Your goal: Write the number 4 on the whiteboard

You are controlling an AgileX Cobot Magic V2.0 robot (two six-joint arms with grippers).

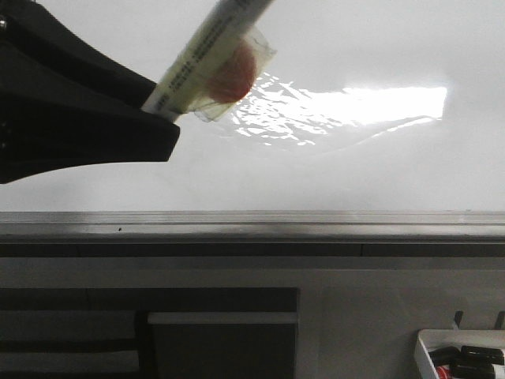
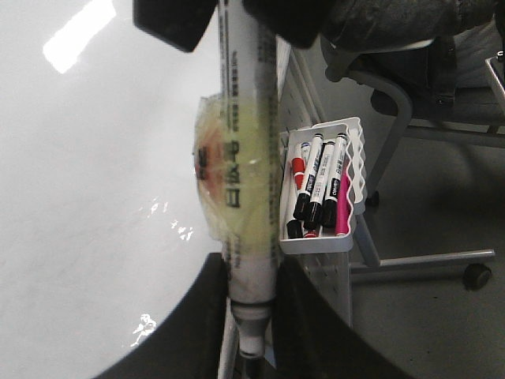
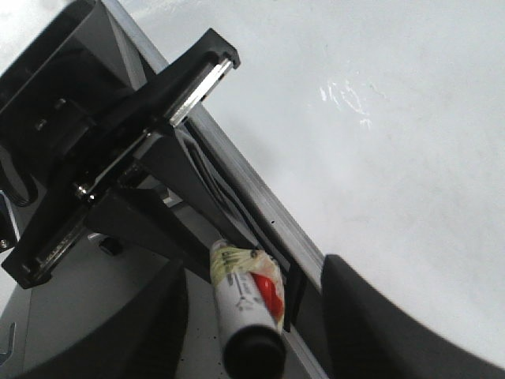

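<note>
- Front view: the left gripper (image 1: 162, 110) is seen reaching in from the left edge, its dark body tapering toward the whiteboard (image 1: 331, 170). A marker (image 1: 207, 55) is clamped between its fingers and slants up and to the right, out of the top of the frame. Clear tape and a red patch (image 1: 235, 73) are wrapped around the marker's barrel. The board fills the upper half, with bright glare right of the marker; its grey edge rail (image 1: 316, 223) runs along its near edge. No drawn stroke can be made out on the board. A white tray (image 1: 426, 341) of dark objects sits at the lower right corner.
- Left wrist view: the left gripper (image 2: 251, 308) is shown pinching the marker (image 2: 246, 158) near one end, a dark finger pressed on each side. The marker lies along the board's (image 2: 95, 237) edge. A white tray of markers (image 2: 321, 189) is seen just beyond that edge.
- Right wrist view: the right gripper (image 3: 252, 316) is shown spread, its dark fingers (image 3: 379, 316) well apart and nothing held. Between them the taped marker (image 3: 241, 304) and the left arm's black frame (image 3: 118, 158) are seen against the board's rail (image 3: 268, 213). The white board (image 3: 379, 134) lies beyond, unmarked where visible.
</note>
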